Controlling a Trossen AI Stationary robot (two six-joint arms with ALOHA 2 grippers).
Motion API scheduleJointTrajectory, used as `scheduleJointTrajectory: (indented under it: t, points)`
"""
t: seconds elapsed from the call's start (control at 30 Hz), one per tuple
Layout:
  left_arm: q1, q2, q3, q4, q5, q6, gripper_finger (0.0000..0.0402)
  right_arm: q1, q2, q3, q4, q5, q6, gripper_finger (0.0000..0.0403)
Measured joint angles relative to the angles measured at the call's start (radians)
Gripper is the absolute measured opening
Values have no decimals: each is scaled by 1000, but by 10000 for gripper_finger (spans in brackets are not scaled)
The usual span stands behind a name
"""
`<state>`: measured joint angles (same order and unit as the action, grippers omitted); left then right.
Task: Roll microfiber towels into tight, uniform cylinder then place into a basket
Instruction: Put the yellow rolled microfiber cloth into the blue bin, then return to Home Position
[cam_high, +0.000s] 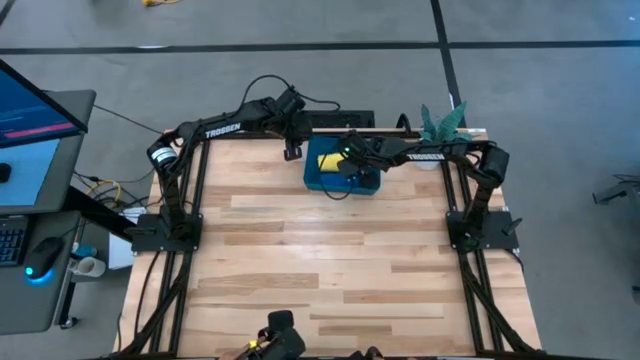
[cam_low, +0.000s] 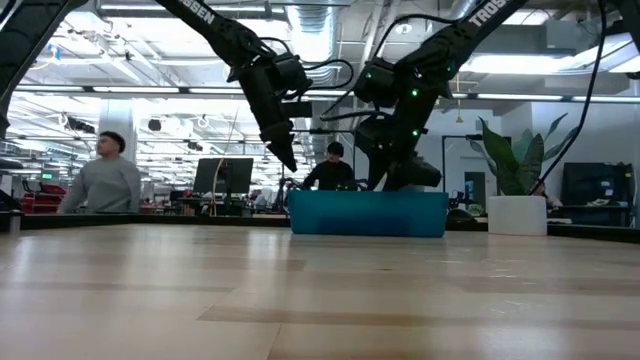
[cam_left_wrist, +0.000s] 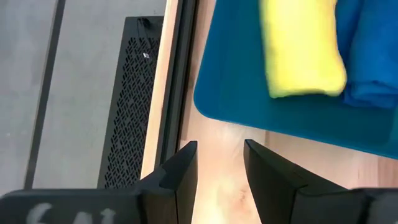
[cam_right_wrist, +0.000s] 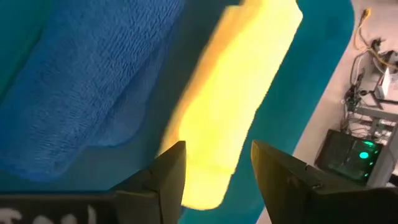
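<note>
The dark teal basket (cam_high: 316, 182) stands at the table's far edge. Two rolled towels lie side by side in it: a yellow one (cam_right_wrist: 239, 87) and a royal blue one (cam_right_wrist: 81, 93). My right gripper (cam_right_wrist: 217, 155) hangs open over the basket. Its fingers stand on either side of the yellow roll's near end, and I see no touch. My left gripper (cam_left_wrist: 221, 152) is open above bare wood just left of the basket's corner (cam_left_wrist: 208, 102), holding nothing. In the low view, the basket wall (cam_low: 368, 214) hides both towels.
A white pot with a green plant (cam_low: 517, 213) stands at the far right corner. A black perforated box (cam_left_wrist: 127, 93) sits just beyond the table's far edge. People are in the room behind. The wood tabletop (cam_high: 330, 270) stretches wide toward the near edge.
</note>
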<state>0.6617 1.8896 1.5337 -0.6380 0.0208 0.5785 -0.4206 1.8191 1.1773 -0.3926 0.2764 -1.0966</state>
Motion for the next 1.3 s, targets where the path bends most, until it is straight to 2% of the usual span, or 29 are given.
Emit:
scheduleJointTrajectory:
  t: [0.3, 0.5, 0.67, 0.8, 0.9, 1.03, 1.2, 1.3]
  points:
    - [2, 0, 0, -3, 0, 0, 122, 2, 0, 74, -136, 0, 128, 191]
    - [12, -13, 0, -56, 4, -7, 122, 2, -10, 94, -195, 36, 214, 164]
    - [24, -54, 0, -132, 107, -38, 122, 3, -89, 95, -242, 38, 288, 128]
    - [22, -99, -17, -130, 166, -69, 112, 11, -191, 95, -284, 36, 381, 96]
    - [19, -157, -106, -71, 210, -92, 95, 30, -266, 95, -346, 27, 460, 74]
    - [14, -270, -288, 42, 218, -130, 68, 75, -343, 95, -388, 5, 539, 50]
    - [-1, -464, -537, 228, 219, -198, 38, 134, -418, 92, -414, -31, 605, 23]
    - [-20, -598, -662, 301, 220, -227, 27, 163, -481, 38, -380, -44, 627, 12]
